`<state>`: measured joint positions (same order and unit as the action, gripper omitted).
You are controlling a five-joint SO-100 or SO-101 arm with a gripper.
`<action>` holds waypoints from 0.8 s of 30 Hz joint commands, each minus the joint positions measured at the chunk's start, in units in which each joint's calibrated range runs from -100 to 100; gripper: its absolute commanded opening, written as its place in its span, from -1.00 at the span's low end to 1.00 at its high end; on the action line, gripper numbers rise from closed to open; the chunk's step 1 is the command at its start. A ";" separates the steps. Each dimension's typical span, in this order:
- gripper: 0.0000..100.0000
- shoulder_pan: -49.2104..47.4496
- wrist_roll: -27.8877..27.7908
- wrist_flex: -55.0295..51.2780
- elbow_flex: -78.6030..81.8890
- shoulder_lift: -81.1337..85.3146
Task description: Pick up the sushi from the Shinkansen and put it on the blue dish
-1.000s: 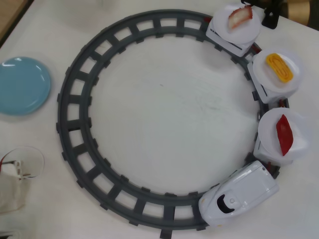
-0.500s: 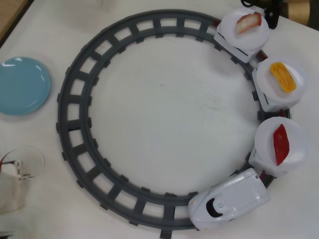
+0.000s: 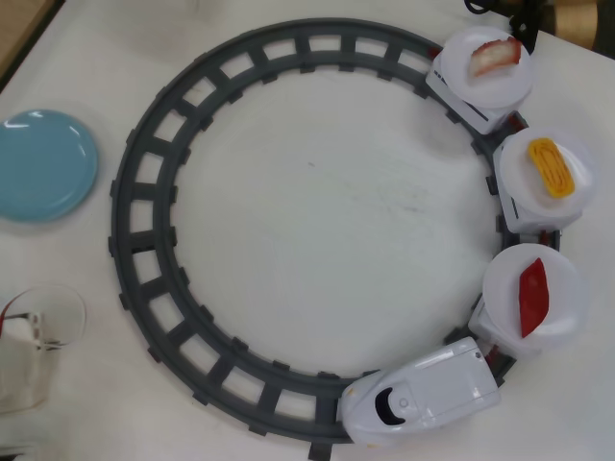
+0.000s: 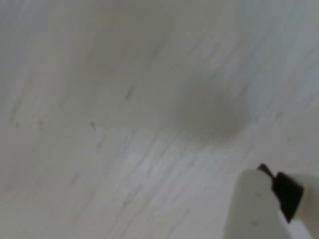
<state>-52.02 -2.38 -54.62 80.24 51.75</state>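
Wrist view gives us only blurred pale table and one white gripper finger [image 4: 256, 209]; we cannot tell how its jaws stand. Overhead we see the Shinkansen [image 3: 423, 396] on the grey track [image 3: 144, 182], its first white plate [image 3: 533, 293] carrying the dark-red, leaf-shaped sushi [image 3: 533, 296]. Far left lies the blue dish [image 3: 43, 165].

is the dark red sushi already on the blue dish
No, the sushi lies on a white plate behind the Shinkansen; the blue dish is bare.
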 commanded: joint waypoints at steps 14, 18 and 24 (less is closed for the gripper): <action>-0.93 0.88 -0.08 -10.90 -19.73 -0.03; -0.93 1.93 -0.08 -12.17 -22.98 -0.19; -0.93 6.95 -0.50 -12.43 -25.32 -0.28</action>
<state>-47.77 -2.38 -66.72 58.74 51.50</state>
